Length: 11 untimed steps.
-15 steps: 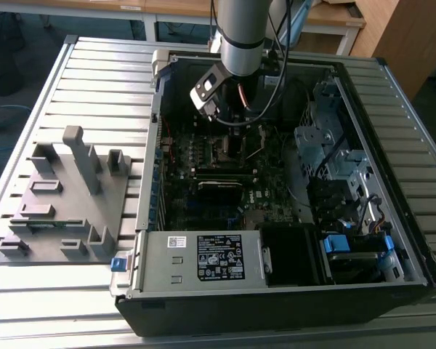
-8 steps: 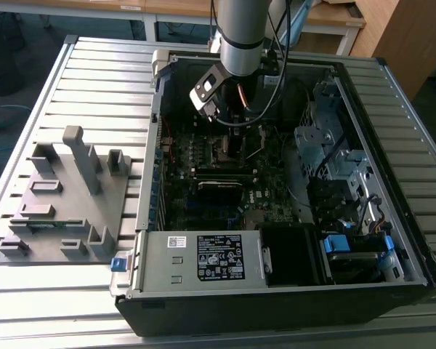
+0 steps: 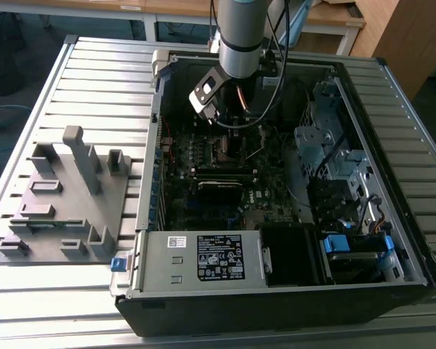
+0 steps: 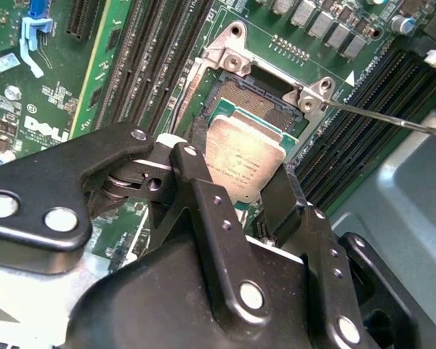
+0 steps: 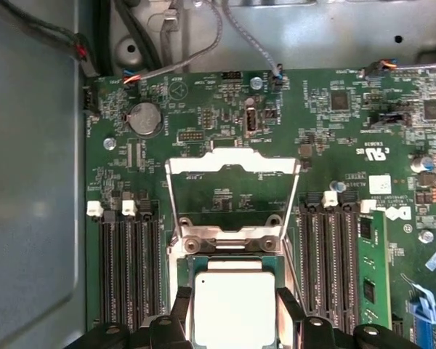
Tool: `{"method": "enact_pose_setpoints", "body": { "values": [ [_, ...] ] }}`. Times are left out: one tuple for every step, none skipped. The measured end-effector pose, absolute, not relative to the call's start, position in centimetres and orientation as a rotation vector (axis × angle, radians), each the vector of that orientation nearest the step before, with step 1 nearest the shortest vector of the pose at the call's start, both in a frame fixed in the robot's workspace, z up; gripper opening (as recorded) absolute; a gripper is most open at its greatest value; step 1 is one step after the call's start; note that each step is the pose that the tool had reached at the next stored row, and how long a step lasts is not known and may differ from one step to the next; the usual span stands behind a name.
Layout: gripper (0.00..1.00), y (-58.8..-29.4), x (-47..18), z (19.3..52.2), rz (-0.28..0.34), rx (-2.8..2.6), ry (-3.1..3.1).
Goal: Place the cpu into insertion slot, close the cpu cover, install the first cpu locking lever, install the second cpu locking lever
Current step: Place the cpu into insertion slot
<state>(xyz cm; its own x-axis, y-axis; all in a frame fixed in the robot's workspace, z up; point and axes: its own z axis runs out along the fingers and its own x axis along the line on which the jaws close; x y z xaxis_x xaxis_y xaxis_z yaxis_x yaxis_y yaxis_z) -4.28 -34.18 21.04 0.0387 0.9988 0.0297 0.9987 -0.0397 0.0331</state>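
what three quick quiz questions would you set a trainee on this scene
1. True or false: the cover is shut over the slot.
2. What does the claw grip? A) cpu B) memory stick C) screw
3. Fill in: the cpu is held right at the ___.
Key: 1 false, the cover stands open. 2 A. 3 slot.
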Motion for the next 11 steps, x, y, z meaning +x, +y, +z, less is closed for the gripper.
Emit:
{"method": "enact_pose_setpoints", "body": {
  "values": [
    [0.54, -34.18, -4.29, 20.99, 0.07, 2.257, 2.18],
    [0.54, -34.17, -4.33, 20.94, 0.071, 2.256, 2.181],
    [0.54, -34.17, -4.37, 20.88, 0.07, 2.256, 2.182],
    [0.54, -34.17, -4.39, 20.82, 0.07, 2.255, 2.182],
    [0.54, -34.17, -4.39, 20.75, 0.07, 2.255, 2.182],
    [0.54, -34.16, -4.39, 20.68, 0.07, 2.255, 2.182],
    [0.54, -34.16, -4.39, 20.59, 0.07, 2.255, 2.182],
    [0.54, -34.15, -4.4, 20.51, 0.07, 2.255, 2.182],
    [0.54, -34.15, -4.41, 20.47, 0.07, 2.255, 2.182],
    [0.54, -34.16, -4.41, 20.47, 0.07, 2.255, 2.182],
    [0.54, -34.16, -4.41, 20.47, 0.07, 2.255, 2.182]
  ]
}}
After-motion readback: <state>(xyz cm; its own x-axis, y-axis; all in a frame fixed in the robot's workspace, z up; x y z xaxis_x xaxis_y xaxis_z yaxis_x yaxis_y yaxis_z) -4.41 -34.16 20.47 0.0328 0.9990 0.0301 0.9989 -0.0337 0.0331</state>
